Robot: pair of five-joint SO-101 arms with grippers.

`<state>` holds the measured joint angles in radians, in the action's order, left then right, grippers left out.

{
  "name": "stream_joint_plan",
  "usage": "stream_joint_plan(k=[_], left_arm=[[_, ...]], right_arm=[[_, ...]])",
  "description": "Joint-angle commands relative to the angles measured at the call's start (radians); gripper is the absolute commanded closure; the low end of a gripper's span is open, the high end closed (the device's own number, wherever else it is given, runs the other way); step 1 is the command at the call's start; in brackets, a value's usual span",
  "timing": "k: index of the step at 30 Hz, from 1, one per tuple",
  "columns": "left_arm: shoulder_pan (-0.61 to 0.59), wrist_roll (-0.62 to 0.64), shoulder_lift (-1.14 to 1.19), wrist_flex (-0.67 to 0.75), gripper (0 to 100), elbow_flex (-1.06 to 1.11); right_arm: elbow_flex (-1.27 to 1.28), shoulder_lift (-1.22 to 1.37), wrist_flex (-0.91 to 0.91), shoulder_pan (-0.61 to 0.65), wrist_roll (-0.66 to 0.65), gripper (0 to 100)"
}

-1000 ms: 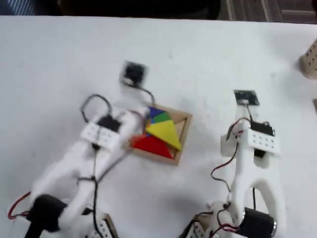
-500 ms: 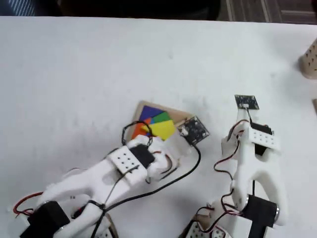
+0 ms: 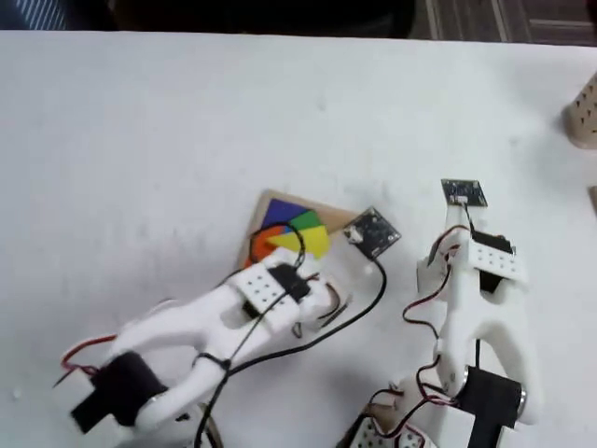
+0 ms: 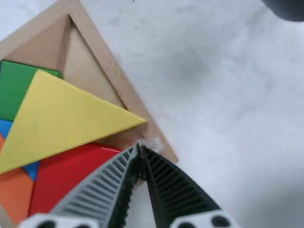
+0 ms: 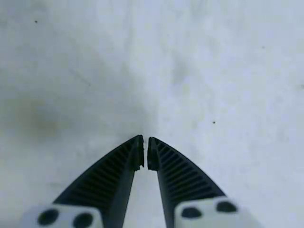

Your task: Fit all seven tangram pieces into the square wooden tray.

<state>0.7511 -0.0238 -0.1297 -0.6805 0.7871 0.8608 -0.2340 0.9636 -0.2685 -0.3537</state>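
left arm's jaws are pinched together, tips right at the rim of the square wooden tray, beside the sharp corner of the big yellow triangle and the red piece. a green piece and an orange piece sit in that tray too. right arm's jaws, together on nothing, hover over the white tabletop, well apart from the tray.

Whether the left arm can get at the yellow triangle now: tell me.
Probably yes. The left gripper, fingers shut, sits at the wooden tray's rim right beside the yellow triangle, which lies uncovered atop other pieces; nothing stands between them.
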Motion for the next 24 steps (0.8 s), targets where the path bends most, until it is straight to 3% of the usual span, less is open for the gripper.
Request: stream_joint_plan(k=[1, 9, 24], left_arm=[[0.001, 0.015, 0.041, -0.002, 98, -0.095], [-0.004, 0.015, 0.2, 0.003, 98, -0.221], [-0.16, 0.017, 0.351, 0.008, 98, -0.448]], right_arm=[[-0.077, -0.001, 0.001, -0.012, -0.014, 97.8], [-0.077, -0.001, 0.001, -0.012, -0.014, 97.8], [-0.074, 0.007, 0.002, -0.012, -0.014, 97.8]])
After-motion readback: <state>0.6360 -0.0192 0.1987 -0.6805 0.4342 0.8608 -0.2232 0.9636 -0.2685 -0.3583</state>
